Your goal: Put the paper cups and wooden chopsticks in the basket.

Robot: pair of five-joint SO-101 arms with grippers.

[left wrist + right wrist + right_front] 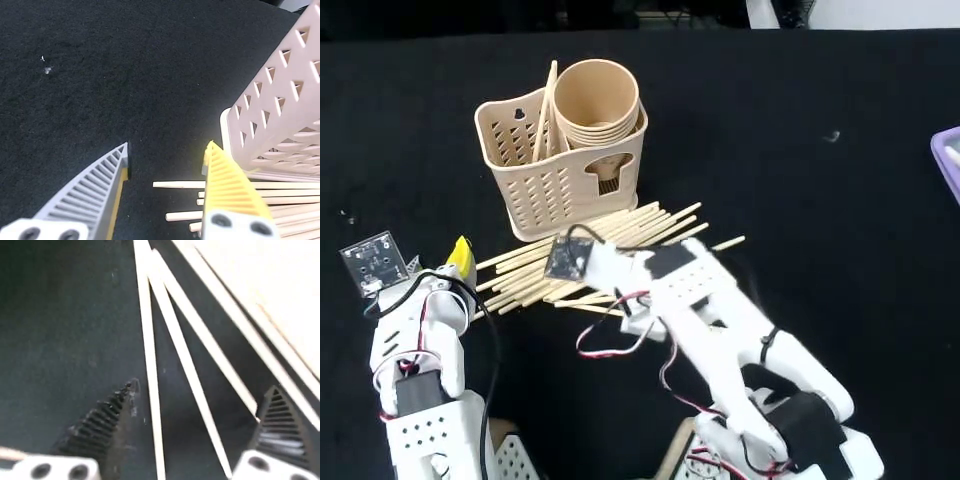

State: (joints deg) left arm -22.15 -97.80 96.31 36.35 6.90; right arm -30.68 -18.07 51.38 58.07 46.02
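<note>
High view: the paper cups (597,100) sit stacked in the basket (560,190), and loose chopsticks (620,235) lie under my right arm (720,310).

Left wrist view: my left gripper (167,150) is spread wide and empty. The basket is just beside its yellow finger, so a careless swing could shove it.

Right wrist view: my right gripper (202,390) gapes wide, straddling several sticks. Closing may pinch them crossed and spill some.

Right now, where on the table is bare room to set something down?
Wide bare table lies right of the basket, out to the purple container. A smaller patch lies left of the basket, beyond the left gripper. Crowded: the strip before the basket, covered by chopsticks, with the right gripper over them.
</note>
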